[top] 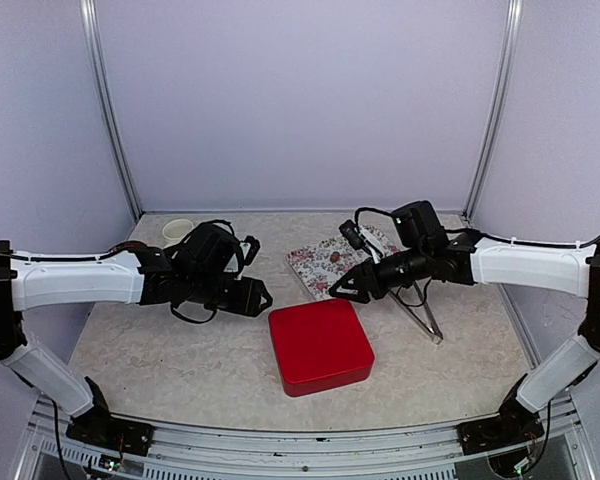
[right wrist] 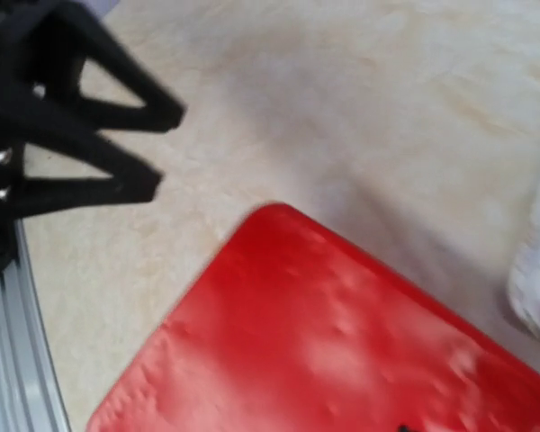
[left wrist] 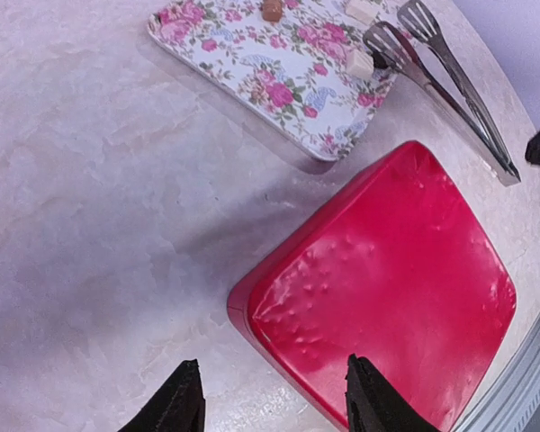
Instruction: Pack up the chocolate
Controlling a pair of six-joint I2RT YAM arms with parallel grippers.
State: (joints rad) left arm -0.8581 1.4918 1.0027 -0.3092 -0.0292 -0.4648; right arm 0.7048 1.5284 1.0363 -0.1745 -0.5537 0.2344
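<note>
Nearest the arms sits one red box (top: pixel 320 345), its lid shut, flat on the table (top: pixel 150 355) between the two arms. One left gripper (left wrist: pixel 273 364) hangs over the box's left corner; its two black fingers stand spread apart with nothing between them. One right gripper (top: pixel 338 292) points down at the box's far right corner, and its fingers are spread apart, though its own camera catches almost none of them.

Behind the box lies one flowered tray (left wrist: pixel 252 72), just beside it but not touching. The chocolate is on this tray, around its middle and right side: three pieces show in the left wrist view, one brown chocolate (left wrist: pixel 272 9) and two tan chocolates, the first (left wrist: pixel 360 11) at the frame's top edge and the second (left wrist: pixel 358 63) just beside the head of the tongs. One pair of metal tongs (left wrist: pixel 459 90) lies with its heads over the tray's right edge and its handles on the table. One white cup (top: pixel 177 231) stands at the back left, well apart from the box and the tray.
</note>
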